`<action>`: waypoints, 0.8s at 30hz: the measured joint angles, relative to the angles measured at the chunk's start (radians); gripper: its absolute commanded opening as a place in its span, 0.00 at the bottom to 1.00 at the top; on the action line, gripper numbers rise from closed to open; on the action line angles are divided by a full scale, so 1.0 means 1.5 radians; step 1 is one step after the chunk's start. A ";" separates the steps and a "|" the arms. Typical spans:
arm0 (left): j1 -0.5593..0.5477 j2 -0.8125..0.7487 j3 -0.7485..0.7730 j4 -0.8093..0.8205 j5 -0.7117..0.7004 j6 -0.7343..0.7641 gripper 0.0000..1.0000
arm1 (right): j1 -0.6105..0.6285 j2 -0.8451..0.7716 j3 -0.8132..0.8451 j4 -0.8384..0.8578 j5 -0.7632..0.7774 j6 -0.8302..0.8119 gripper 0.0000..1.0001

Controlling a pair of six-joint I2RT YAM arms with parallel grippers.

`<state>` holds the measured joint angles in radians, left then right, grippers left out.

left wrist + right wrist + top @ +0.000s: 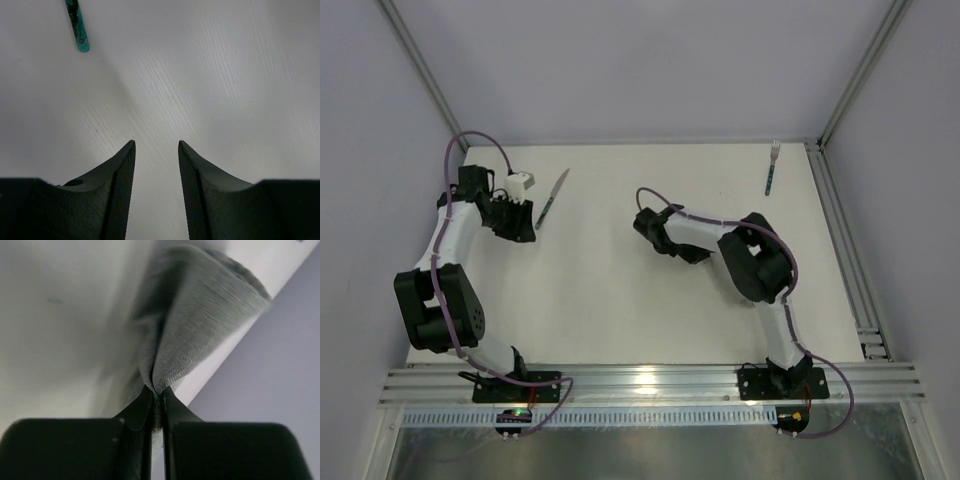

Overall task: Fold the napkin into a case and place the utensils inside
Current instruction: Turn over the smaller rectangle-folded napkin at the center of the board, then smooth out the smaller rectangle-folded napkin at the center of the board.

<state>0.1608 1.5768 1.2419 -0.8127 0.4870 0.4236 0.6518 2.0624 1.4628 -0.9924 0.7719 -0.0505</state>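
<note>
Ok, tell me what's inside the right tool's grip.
A fold of the grey napkin is pinched in the shut right tool. The napkin fans out from there above the white table. Whatever lies under the cloth is covered.

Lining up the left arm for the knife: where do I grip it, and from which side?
Probably the handle, from straight above with jaws across its narrow width. The knife lies flat on the table, handle end nearest the open left gripper, blade pointing away.

plain grey napkin (200, 325), teal-handled fork (772, 170)
</note>
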 measured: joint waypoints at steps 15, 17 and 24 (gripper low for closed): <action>0.017 -0.004 0.003 -0.002 0.000 0.003 0.42 | 0.241 0.170 0.163 -0.037 -0.009 0.074 0.32; 0.018 -0.004 0.004 -0.003 0.000 0.003 0.42 | 0.262 0.170 0.172 -0.040 -0.010 0.074 0.46; 0.020 -0.004 0.013 -0.006 0.001 0.002 0.44 | 0.339 0.134 0.202 -0.012 -0.047 0.073 0.99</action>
<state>0.1913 1.5711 1.2613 -0.8223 0.4877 0.4271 1.1599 2.2639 1.7664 -1.0100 0.7010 0.0589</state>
